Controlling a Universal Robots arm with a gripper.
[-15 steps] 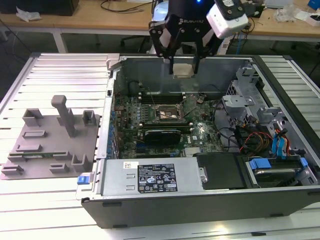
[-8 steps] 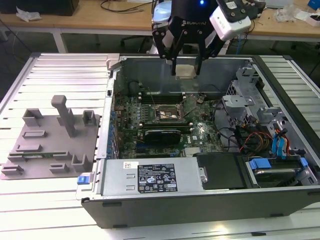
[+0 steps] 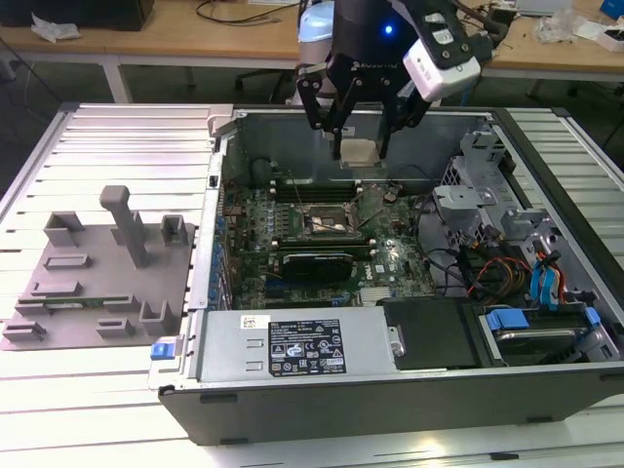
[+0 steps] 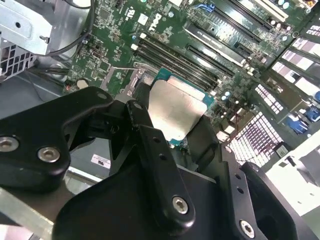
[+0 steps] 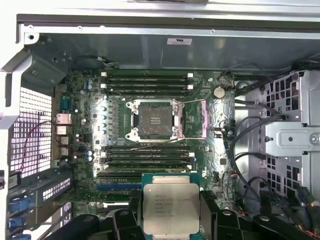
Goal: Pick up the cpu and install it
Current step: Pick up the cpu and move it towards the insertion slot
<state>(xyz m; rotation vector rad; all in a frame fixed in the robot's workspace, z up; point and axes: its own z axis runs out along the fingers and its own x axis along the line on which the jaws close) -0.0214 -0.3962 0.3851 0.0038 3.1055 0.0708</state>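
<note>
Over the open grey metal computer case (image 3: 390, 414) and its green motherboard (image 3: 390, 255) hangs our black-fingered gripper (image 3: 359, 149). The dark square socket frame (image 5: 155, 120) lies bare. The fingers clamp the small silvery square cpu (image 5: 171, 207) aloft: picked up, we judge, not yet seated.

Plenty of open air under the gripper (image 3: 359, 154) pinching the cpu (image 3: 357, 149), and nothing sits over the open socket (image 5: 155, 121). Its load plate (image 5: 195, 120) is flipped open just beside it, with memory slots (image 5: 147, 80) on two sides. The drive cage (image 3: 478, 190) and loose cables (image 3: 483, 268) crowd the exterior view's right, the power supply (image 3: 302, 346) walls off the near edge, and the case wall (image 3: 283, 132) closes the far one.
</note>
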